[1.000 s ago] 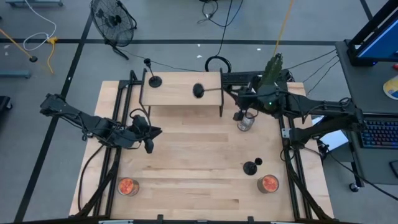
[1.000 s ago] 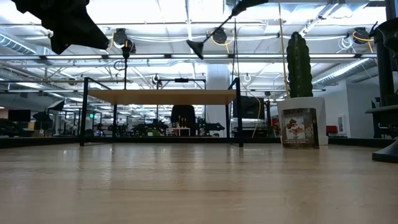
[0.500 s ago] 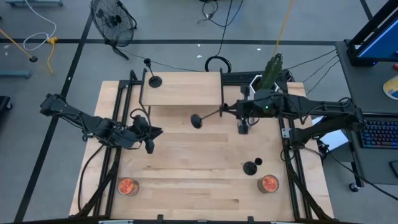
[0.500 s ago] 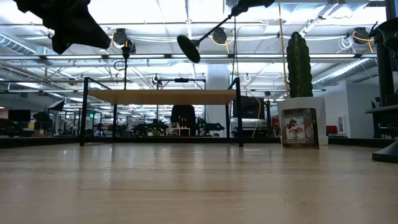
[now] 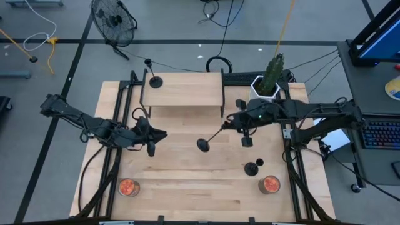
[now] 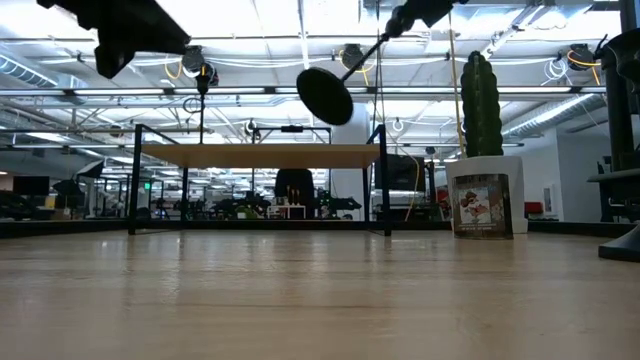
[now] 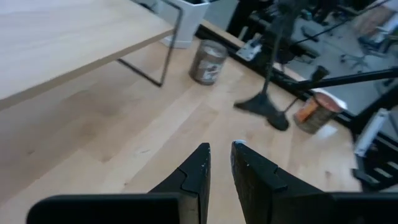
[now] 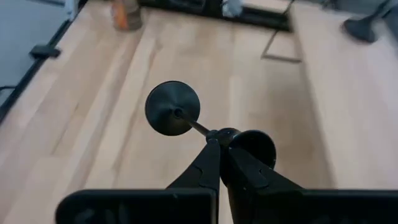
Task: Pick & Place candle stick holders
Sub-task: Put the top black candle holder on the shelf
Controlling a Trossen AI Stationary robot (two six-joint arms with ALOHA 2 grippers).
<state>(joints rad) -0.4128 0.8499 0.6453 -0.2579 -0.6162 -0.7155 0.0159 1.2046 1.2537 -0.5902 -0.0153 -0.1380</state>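
Note:
My right gripper (image 5: 229, 124) is shut on a matte-black candle stick holder whose disc base (image 5: 204, 145) hangs over the middle of the table; the base also shows in the low view (image 6: 325, 95). A second holder (image 5: 155, 81) stands by its base on the raised wooden shelf (image 5: 181, 94), at its far left corner. A third holder (image 5: 251, 167) rests on the table near the right front. My left gripper (image 5: 150, 145) hovers over the table's left side, empty, its fingers (image 7: 198, 163) almost together. My right gripper pinches the holder's thin stem near its top end (image 8: 213, 133) between its two fingers. The fingers come slanting from the table's right. The holder is lifted clear and strongly tilted, its stem slanting down to the disc base (image 8: 173, 108), which points toward the table's left and near side.
A potted cactus (image 5: 270, 74) stands at the back right. A glass jar (image 7: 208, 61) stands beside the shelf's right leg. Two orange candle tins sit near the front corners (image 5: 128, 186) (image 5: 270, 184). Bare wood lies in front of the shelf.
My right gripper has carried the holder from above the shelf's right part toward the table's near edge, off the shelf and out over the middle of the table. The holder stays tilted, base leading, and its base now shows larger in the low view.

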